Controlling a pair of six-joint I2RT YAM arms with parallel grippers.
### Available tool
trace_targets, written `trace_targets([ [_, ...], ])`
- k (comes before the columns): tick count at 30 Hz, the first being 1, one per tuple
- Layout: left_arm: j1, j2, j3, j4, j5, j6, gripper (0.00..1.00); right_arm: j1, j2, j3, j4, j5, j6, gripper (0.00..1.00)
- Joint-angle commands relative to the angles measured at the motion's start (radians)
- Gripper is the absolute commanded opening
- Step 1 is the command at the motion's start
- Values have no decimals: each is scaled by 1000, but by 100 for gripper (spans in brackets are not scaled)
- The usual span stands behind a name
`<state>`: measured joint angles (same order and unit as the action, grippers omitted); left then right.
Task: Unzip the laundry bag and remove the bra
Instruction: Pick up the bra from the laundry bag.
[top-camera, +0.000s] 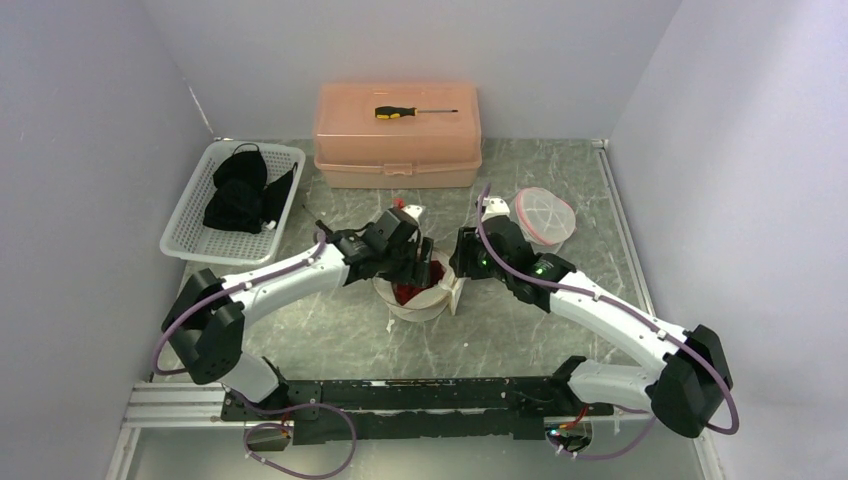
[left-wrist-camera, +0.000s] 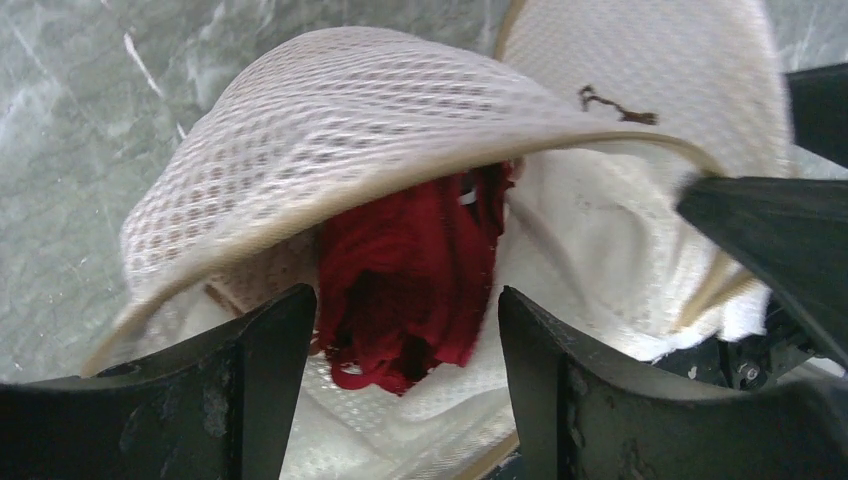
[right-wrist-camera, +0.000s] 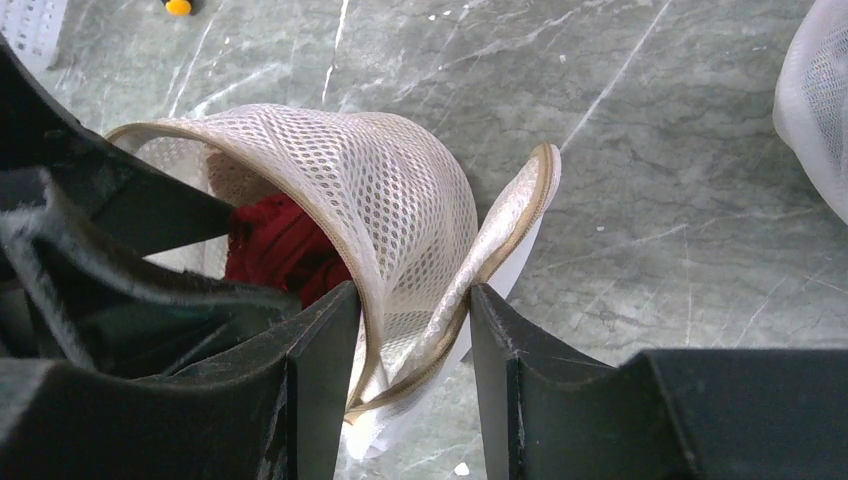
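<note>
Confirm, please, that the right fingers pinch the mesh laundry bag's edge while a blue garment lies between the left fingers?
Not quite: the garment between the left fingers is red, not blue, as the left wrist view shows. The right fingers do pinch the edge of the laundry bag.

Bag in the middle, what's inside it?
A bunched red thing, likely the bra, shows through the open mouth of the bag. The rest of it is hidden under the mesh.

At the far edge of the marbled green table (top-camera: 330, 340) sits a peach plastic box (top-camera: 397, 150) with a screwdriver (top-camera: 412, 112) on its lid, a white basket (top-camera: 188, 222) of black garments (top-camera: 240, 192) in the far-left corner, and a pink-rimmed mesh pouch (top-camera: 544, 215) to its right.
</note>
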<state>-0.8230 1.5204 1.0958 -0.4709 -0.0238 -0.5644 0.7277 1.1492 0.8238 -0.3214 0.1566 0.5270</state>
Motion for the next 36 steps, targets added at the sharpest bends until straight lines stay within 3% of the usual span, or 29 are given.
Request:
trace_targets([
  [1, -54, 4, 63, 2, -99, 45, 73, -1, -27, -9, 7, -6, 8, 48],
  [14, -73, 75, 86, -62, -214, 26, 72, -1, -35, -20, 14, -21, 6, 48],
  [19, -75, 96, 89, -42, -193, 34, 69, 0, -38, -24, 13, -24, 5, 48],
  [25, -84, 117, 78, -11, -144, 49, 53, 0, -44, -21, 6, -21, 3, 47],
  [30, -89, 113, 78, -13, -140, 54, 18, -2, -52, -14, -3, -19, 4, 47],
  [33, -91, 57, 57, 1, -156, 48, 3, -1, -60, -14, -8, -10, 6, 46],
  [36, -94, -7, 52, -3, -163, 41, 3, -1, -68, -19, -11, 2, 13, 48],
])
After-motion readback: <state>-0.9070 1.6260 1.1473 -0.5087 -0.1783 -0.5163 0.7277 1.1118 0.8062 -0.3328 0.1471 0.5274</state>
